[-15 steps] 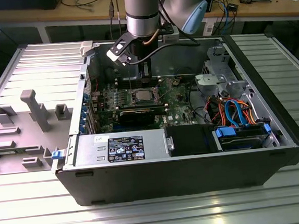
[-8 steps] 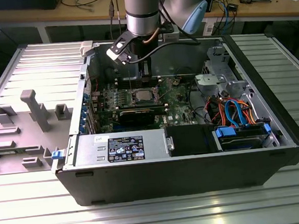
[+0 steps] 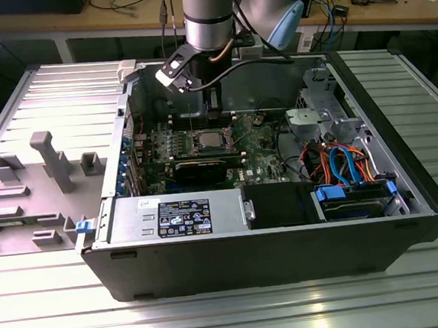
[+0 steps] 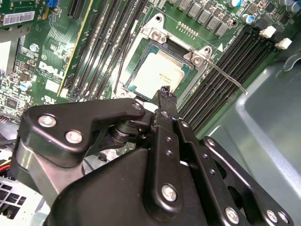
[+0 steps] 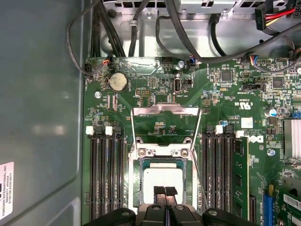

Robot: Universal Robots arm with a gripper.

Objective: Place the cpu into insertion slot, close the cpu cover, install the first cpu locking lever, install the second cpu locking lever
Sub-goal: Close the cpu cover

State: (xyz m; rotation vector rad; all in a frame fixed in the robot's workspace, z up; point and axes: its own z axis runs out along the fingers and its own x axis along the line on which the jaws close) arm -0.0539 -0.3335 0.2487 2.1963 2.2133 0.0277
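Your hand (image 5: 165,191) hangs, fingers pressed together and pinching nothing, directly over the cpu (image 5: 162,176), which already sits in the insertion slot (image 5: 135,179). The cpu cover (image 5: 164,109) stands open just beyond the slot, toward the motherboard (image 5: 225,94)'s cabled edge.

A Universal Robots arm (image 3: 207,15) reaches straight down in the exterior view, its grey wrist (image 3: 208,27) standing vertical directly above the fingers. The gripper (image 3: 215,117) hangs from it, pointing downward. In both wrist views the two black fingers (image 5: 160,191) meet tip to tip, pressed flat against each other. Behind the fingertips, the black bolted linkage (image 4: 80,125) spreads out to either side of the fingers.
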